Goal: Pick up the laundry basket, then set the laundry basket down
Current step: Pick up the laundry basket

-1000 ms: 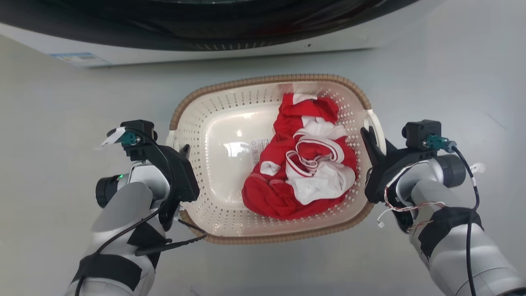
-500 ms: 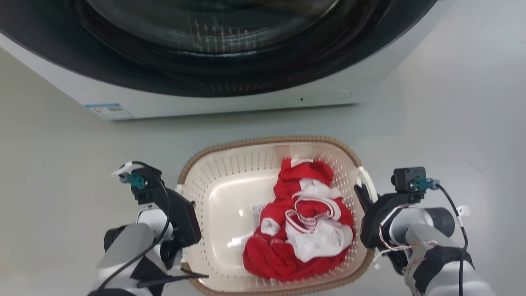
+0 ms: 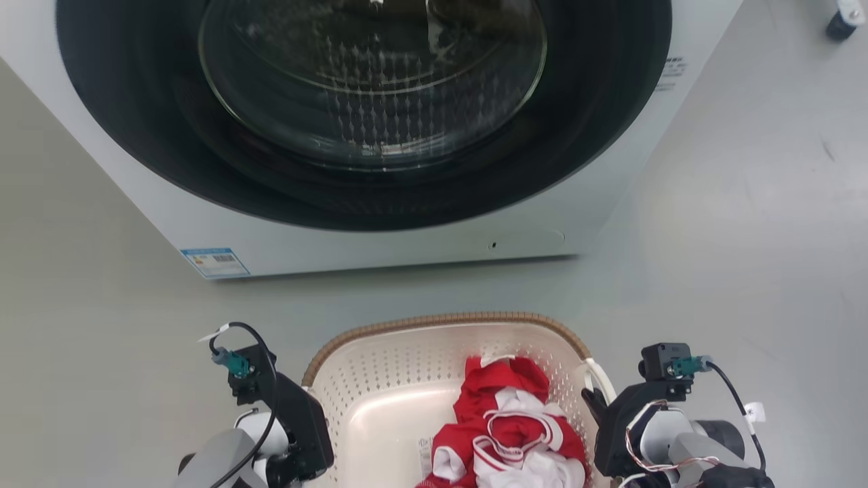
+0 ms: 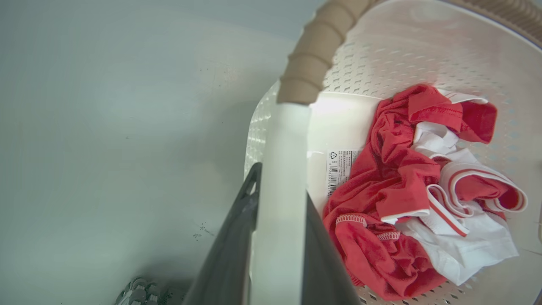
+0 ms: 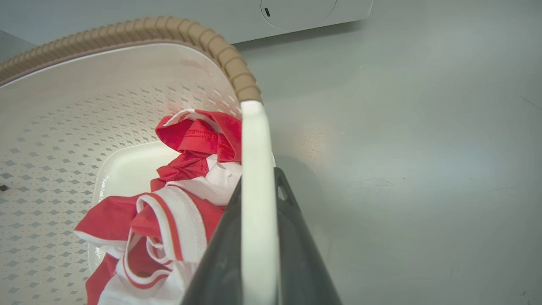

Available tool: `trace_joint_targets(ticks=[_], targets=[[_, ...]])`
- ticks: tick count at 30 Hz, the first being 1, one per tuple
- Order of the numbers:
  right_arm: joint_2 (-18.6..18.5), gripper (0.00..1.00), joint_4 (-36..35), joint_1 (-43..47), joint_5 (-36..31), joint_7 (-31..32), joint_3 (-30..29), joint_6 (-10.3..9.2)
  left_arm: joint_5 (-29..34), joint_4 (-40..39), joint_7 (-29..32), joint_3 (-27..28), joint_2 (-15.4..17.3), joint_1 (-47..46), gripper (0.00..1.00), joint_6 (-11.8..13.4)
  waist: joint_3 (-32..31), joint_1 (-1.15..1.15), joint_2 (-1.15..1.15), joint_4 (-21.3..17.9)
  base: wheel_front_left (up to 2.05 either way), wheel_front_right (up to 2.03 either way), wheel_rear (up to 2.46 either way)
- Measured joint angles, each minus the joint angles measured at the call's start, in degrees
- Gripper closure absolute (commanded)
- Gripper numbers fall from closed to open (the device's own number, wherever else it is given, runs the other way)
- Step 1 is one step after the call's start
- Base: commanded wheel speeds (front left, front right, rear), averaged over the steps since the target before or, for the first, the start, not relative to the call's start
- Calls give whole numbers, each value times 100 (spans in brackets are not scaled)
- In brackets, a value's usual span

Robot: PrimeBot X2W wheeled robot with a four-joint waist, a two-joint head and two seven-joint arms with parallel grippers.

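1. Head view. The laundry basket (image 3: 434, 321) sits at bottom centre of the frame, cut off by the lower edge, held above the grey floor (image 3: 746, 237) just in front of the front-loading washer (image 3: 380, 135). The washer's round glass door fills the top of the frame, and a small blue label (image 3: 215, 262) sits on its lower left corner. Red-and-white garments (image 3: 508, 434) are heaped in the right half of the basket. My left gripper (image 3: 306, 434) is against the basket's left side and my right gripper (image 3: 600, 417) against its right side. The basket is off the floor.

2. Left wrist view. My two dark fingers (image 4: 237, 237) are closed from both sides on the white loop handle (image 4: 281, 144), which runs up the middle of the frame to the brown woven rim (image 4: 309, 59). The garments lie at right, beside a barcode sticker (image 4: 341, 169) on the basket bottom.

3. Right wrist view. The fingers (image 5: 296, 237) are clamped either side of the other white handle (image 5: 254, 140), with no gap showing. The perforated wall and the garments are at left and bare floor at right.
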Motion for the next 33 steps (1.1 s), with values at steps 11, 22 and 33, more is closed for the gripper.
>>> trace_joint_targets(ticks=[11, 22, 33], targets=[[5, 100, -9, 326, 279, 335, 107, 0, -83, 12, 403, -57, 8, 283, 100, 0, -780, 0, 0, 41, 0, 0, 0], [-4, 100, -73, 523, 534, 635, 207, 0, -93, 36, 654, -52, 23, 444, 100, 1, -1384, 0, 0, 15, 0, 0, 0], [-49, 100, -133, 605, 658, 855, 320, -1, -140, 38, 779, -54, 22, 564, 100, 8, -1639, 1, 0, -20, 0, 0, 0]])
